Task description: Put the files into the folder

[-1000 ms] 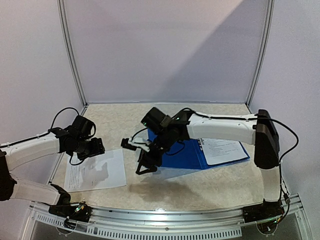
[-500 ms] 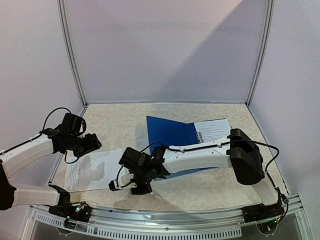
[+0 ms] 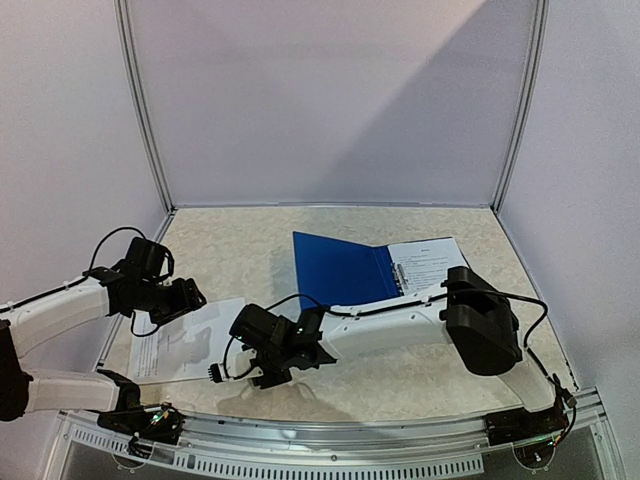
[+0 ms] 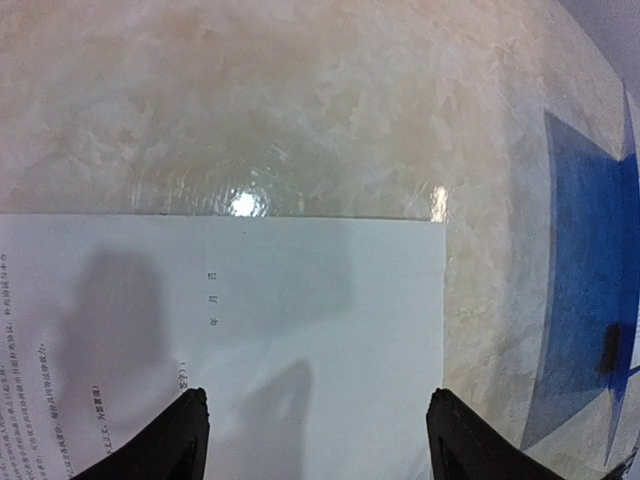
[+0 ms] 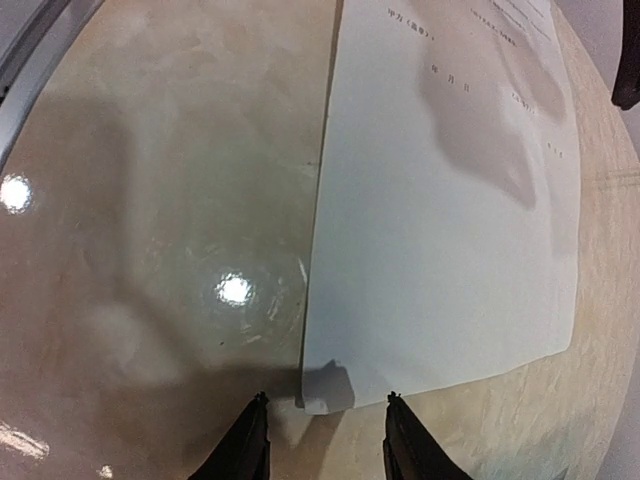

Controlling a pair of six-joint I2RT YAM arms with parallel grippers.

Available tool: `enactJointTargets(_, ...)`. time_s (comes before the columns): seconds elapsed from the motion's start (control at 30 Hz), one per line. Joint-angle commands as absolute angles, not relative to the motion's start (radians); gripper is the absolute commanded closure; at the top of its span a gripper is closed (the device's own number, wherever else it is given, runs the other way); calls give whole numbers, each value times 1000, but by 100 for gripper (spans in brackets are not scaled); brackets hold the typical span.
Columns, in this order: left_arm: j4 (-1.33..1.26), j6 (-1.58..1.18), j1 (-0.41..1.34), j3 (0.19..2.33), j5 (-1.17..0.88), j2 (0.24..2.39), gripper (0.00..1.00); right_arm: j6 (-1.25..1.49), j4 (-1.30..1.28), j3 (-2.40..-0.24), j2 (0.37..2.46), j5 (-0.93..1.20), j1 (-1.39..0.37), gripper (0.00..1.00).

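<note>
The beige marbled surface [image 3: 230, 240] carries everything. On its middle to far-right part the blue folder [image 3: 335, 268] lies open, its left half bare blue, with a metal clip [image 3: 400, 274] at the spine and a printed sheet [image 3: 432, 262] on its right half. Well apart from it, at the near-left of the surface, a loose sheet [image 3: 190, 345] of the files lies flat, with lines of small black text along one side. The right arm reaches across the front of the surface, so that the right end effector [image 3: 228, 372] sits low at the loose sheet's near-right corner. In the right wrist view its two fingers [image 5: 248, 445] are spread a moderate way apart around nothing. The sheet's corner [image 5: 318, 392] lies just ahead of the gap between them, casting a small shadow on the surface. The left end effector [image 3: 190, 297] hangs over the far edge of the same sheet. In the left wrist view its fingers [image 4: 165, 445] are spread wide and empty, the white paper [image 4: 330, 320] lying beneath them and showing their shadows. The folder [image 4: 590, 300] shows only at that view's right edge.
</note>
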State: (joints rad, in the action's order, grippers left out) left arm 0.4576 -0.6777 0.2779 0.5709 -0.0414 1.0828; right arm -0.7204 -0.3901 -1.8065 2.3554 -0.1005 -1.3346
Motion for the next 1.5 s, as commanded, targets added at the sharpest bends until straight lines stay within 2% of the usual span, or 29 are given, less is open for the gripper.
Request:
enactJointTargets(0.0, 428, -673, 265, 561, -60, 1073, 24, -779, -395, -1782, 2445, -167, -1346, 61)
enactJointTargets(0.23, 446, -663, 263, 569, -51, 1066, 24, -830, -329, -1757, 2470, -227, -1354, 66)
enactJointTargets(0.47, 447, -663, 264, 571, -53, 1063, 24, -865, -275, -1736, 2462, -246, -1356, 89)
enactJointTargets(0.5, 447, -664, 263, 570, -53, 1064, 24, -868, -260, -1729, 2455, -248, -1355, 97)
enactJointTargets(0.53, 446, -664, 263, 568, -53, 1066, 24, -870, -246, -1723, 2443, -249, -1355, 100)
enactJointTargets(0.73, 416, -672, 264, 551, -57, 1090, 25, -848, -268, -1717, 2374, -210, -1356, 100)
enactJointTargets(1.13, 364, -644, 265, 569, -6, 1214, 27, -594, -502, -1585, 2139, 114, -1400, 100)
enactJointTargets(1.2, 360, -637, 265, 570, 34, 1236, 27, -558, -515, -1557, 2112, 151, -1399, 97)
enactJointTargets(1.33, 336, -639, 265, 589, 99, 1277, 27, -529, -462, -1430, 2018, 175, -1397, 64)
enactJointTargets(1.47, 341, -642, 265, 632, 187, 1300, 26, -507, -493, -1408, 1946, 199, -1392, 54)
